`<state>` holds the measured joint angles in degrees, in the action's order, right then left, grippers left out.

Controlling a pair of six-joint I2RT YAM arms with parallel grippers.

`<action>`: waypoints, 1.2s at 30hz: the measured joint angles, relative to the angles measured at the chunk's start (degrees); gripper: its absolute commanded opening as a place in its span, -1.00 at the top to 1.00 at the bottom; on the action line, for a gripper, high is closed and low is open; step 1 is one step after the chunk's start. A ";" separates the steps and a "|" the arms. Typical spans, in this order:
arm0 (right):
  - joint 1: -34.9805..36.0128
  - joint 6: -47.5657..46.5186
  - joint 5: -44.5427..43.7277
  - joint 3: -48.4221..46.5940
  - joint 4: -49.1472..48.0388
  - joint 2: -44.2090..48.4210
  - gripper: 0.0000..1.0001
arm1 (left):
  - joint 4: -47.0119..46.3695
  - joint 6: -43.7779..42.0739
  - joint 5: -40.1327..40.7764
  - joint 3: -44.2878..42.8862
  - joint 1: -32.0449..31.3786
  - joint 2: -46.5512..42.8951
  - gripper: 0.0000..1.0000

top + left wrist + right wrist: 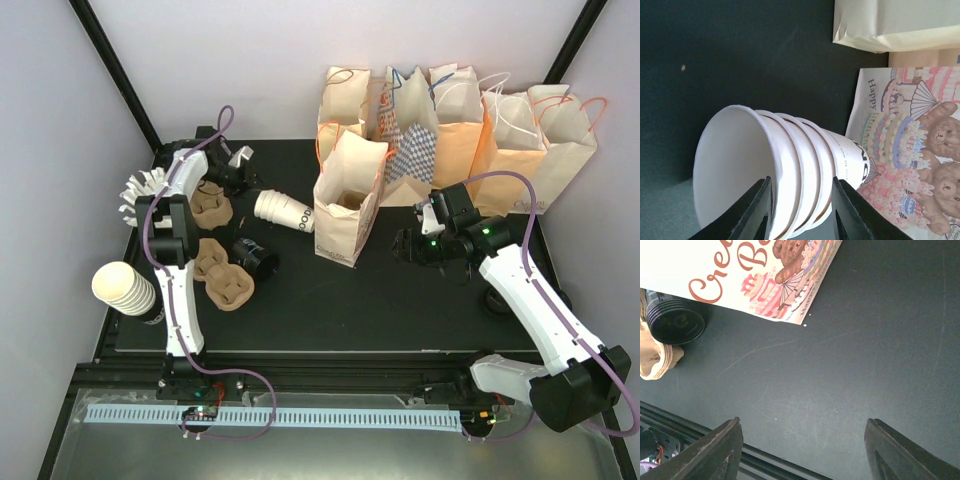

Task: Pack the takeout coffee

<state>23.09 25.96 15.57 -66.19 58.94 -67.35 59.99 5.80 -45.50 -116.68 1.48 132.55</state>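
Left gripper: my left gripper (802, 190) is straddling the rim end of the cup stack. One of my fingers (754, 212) is sitting on each side, right against the rims. I cannot tell whether they are pinching or only flanking.
Task thing: the white lettered paper cups (765, 165) are lying nested on their side, between and just ahead of my left fingertips. No lid is sitting on them.
Long axis: the mouth is pointing to the left of my left fingers and the base to their right, toward the printed paper bag (905, 150). My jaws are therefore opening roughly along the axis, not across it.
Black lids (256, 255): they are lying apart from the cups, back toward my left arm's base and beside a pulp carrier (222, 278).
Nearer arm: the left. My right gripper (805, 450) is hanging beyond the bag, well apart from the cups. It is spread wide, with only the dark table mat (840, 365) between its fingers.
Left wrist view alone: it is showing the nesting of several cups and the dark lettering.
Top view alone: it is showing the bag standing open-topped just past the stack's base.
Right wrist view alone: it is showing the lids' ringed tops ahead and to the left of my right fingers, and no cups.
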 measured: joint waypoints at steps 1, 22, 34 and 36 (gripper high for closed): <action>0.00 0.00 0.00 0.00 0.00 0.00 -0.39 | -0.09 0.09 0.04 0.22 -0.11 0.00 0.25; 0.00 0.02 0.07 0.00 -0.11 0.20 -0.38 | -0.96 1.75 -0.26 3.54 -1.86 -2.89 0.97; 0.00 0.07 0.13 0.13 -0.74 0.22 -0.38 | 0.22 3.06 6.38 4.46 -9.51 -11.93 0.97; 0.00 0.07 0.20 0.13 -0.87 0.22 -0.38 | 0.63 3.26 9.46 4.46 -12.15 -13.70 0.97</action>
<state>23.09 26.02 15.77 -66.06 58.06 -67.13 60.62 9.06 -36.03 -112.22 -10.68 118.85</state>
